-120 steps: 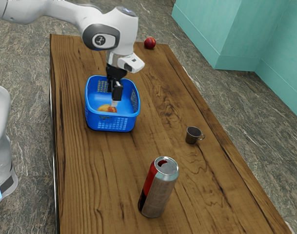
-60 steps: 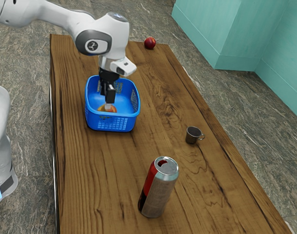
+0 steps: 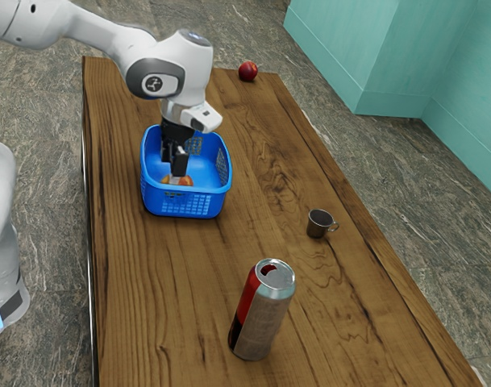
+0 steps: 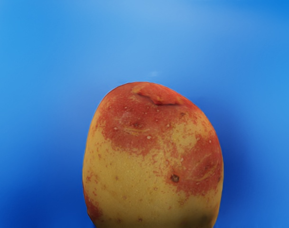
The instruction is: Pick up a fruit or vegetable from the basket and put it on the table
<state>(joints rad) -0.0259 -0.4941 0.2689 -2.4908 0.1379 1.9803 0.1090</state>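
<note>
The fingers [image 3: 179, 164] stand apart, with no grip to see, at the fruit [image 4: 153, 156] inside the basket [image 3: 183, 205]. If they close too high, its round skin may slip out.

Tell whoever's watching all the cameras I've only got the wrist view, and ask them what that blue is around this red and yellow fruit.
Observer: It's the inside of a blue basket standing on the wooden table.
Operator: Okay, is there anything upright out there I could knock over?
Observer: Yes, a tall can stands outside the basket.
Operator: And is any other fruit already out?
Observer: One round red fruit rests near the table's far edge in the exterior view.
</note>
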